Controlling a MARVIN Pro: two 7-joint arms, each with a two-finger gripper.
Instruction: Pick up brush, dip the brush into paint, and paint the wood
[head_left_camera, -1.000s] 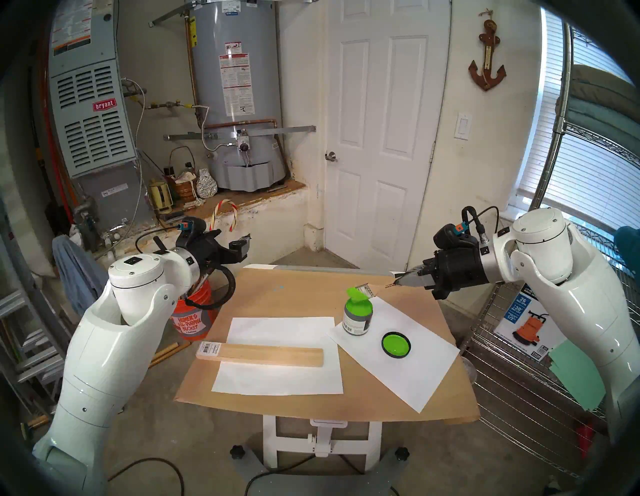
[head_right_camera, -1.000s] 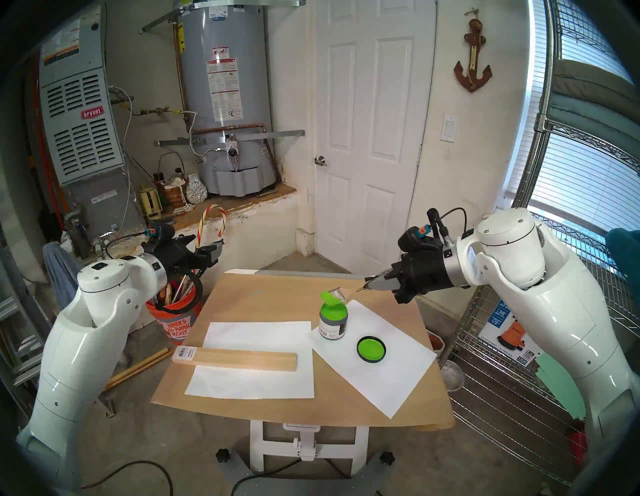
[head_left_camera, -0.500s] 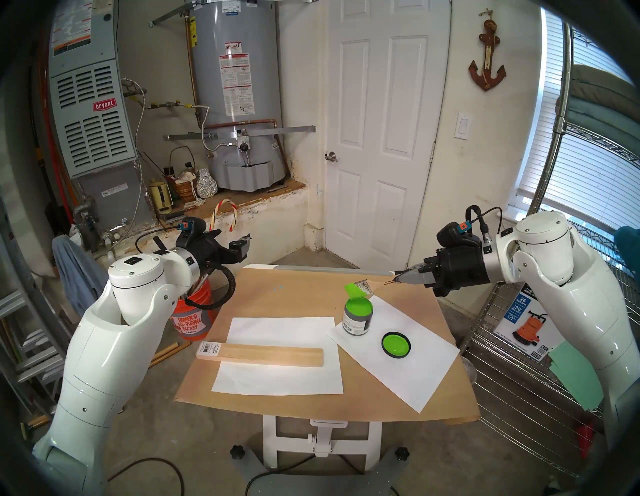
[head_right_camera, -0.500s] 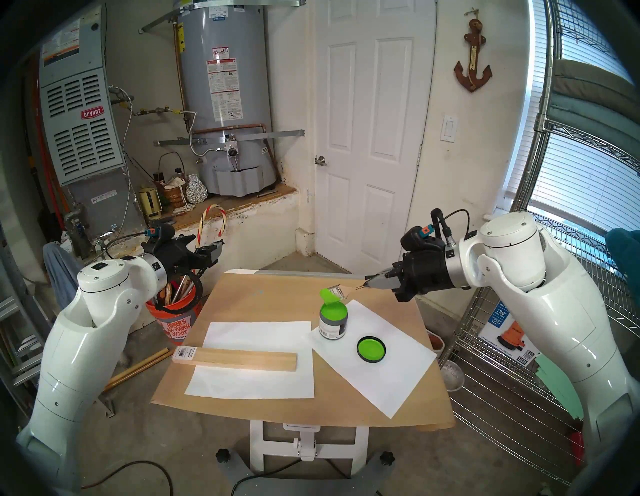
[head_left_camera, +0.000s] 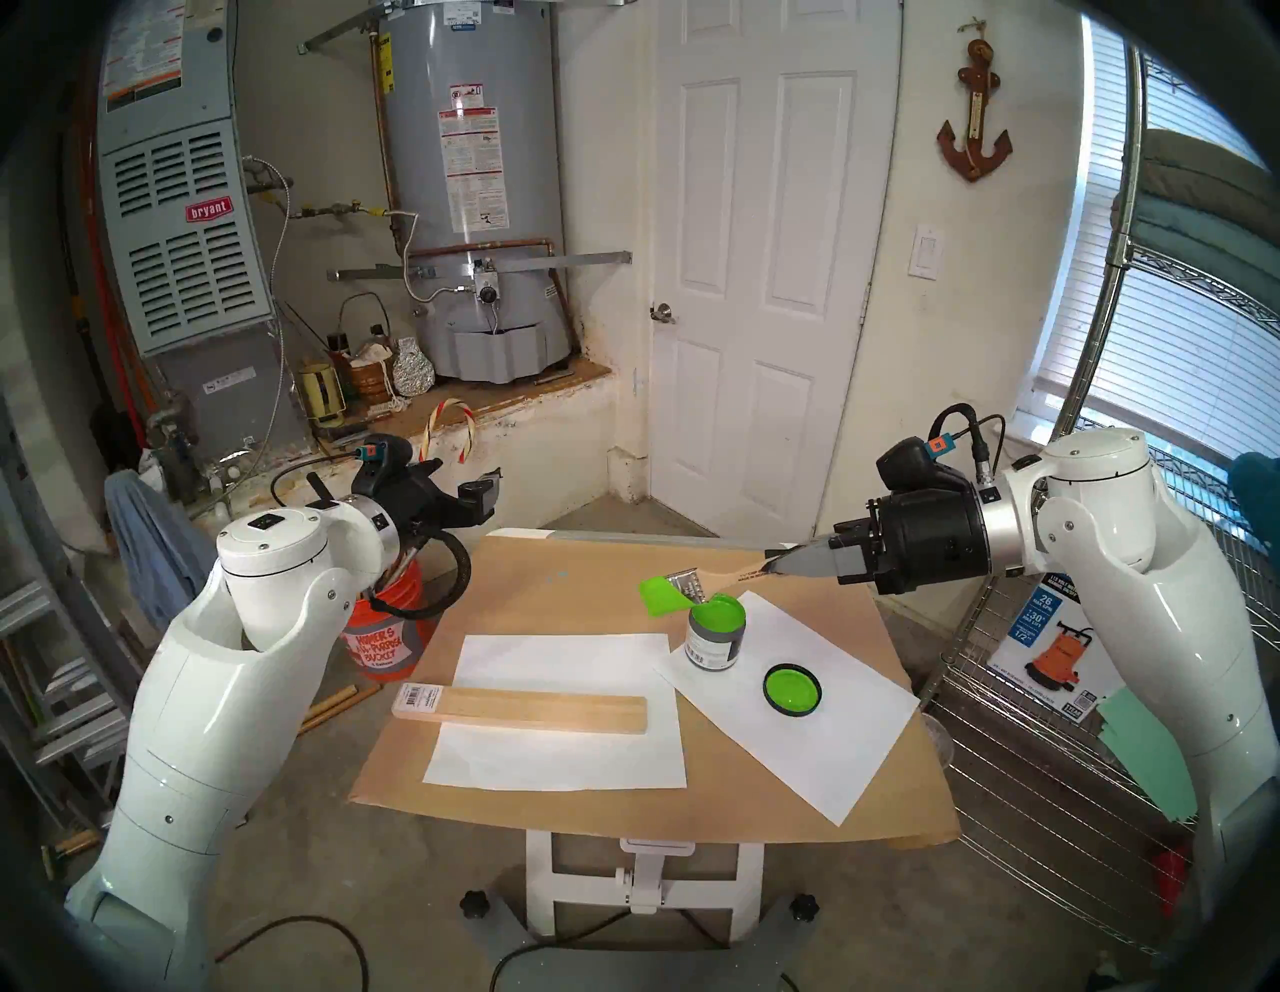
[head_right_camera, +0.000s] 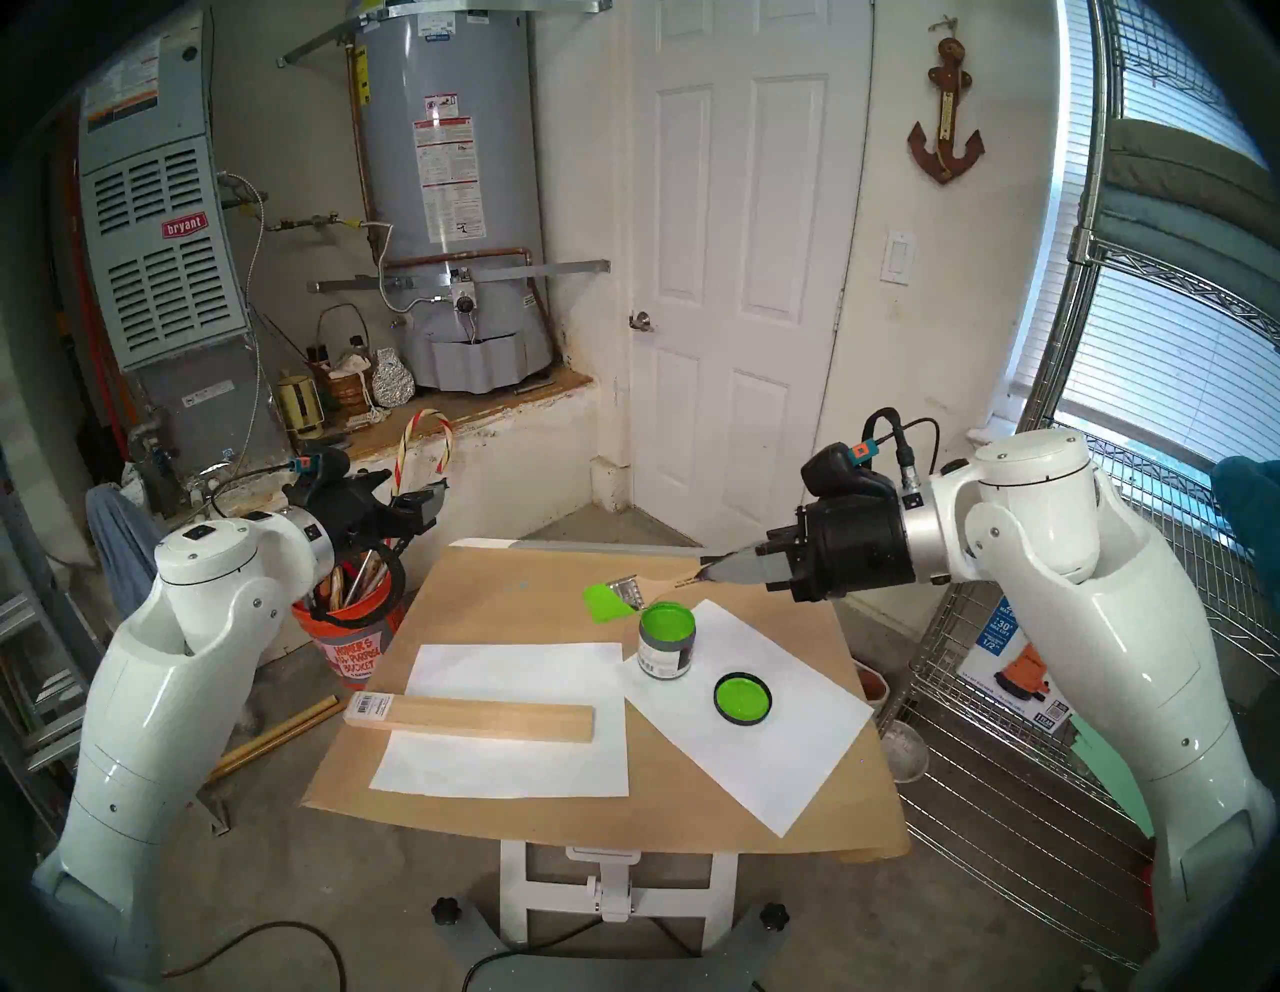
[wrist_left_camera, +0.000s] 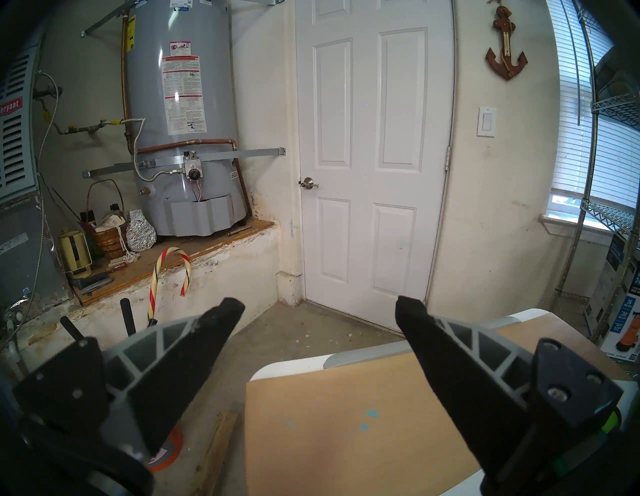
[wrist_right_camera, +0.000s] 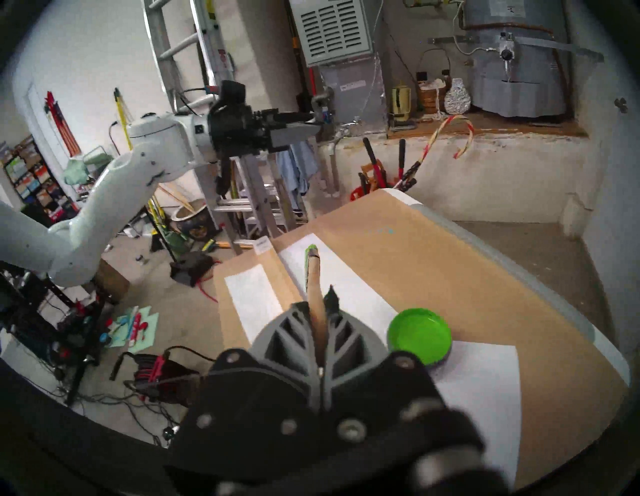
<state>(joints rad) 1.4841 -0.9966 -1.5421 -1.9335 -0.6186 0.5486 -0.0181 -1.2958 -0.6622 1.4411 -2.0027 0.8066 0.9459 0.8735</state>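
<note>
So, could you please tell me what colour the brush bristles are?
Bright lime green, coated in paint; the brush shows this best in the head stereo left view.

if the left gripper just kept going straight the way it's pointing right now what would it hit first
The way looks free nearby. The left gripper, open and empty, points past the table's far corner over bare floor, toward the white door and the wall beside it. Depth is unclear, but that looks like the first obstacle.

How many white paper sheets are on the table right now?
2. One sheet lies under the wood on the table's left half; the other sheet lies angled on the right, under the paint jar and its lid.
</note>
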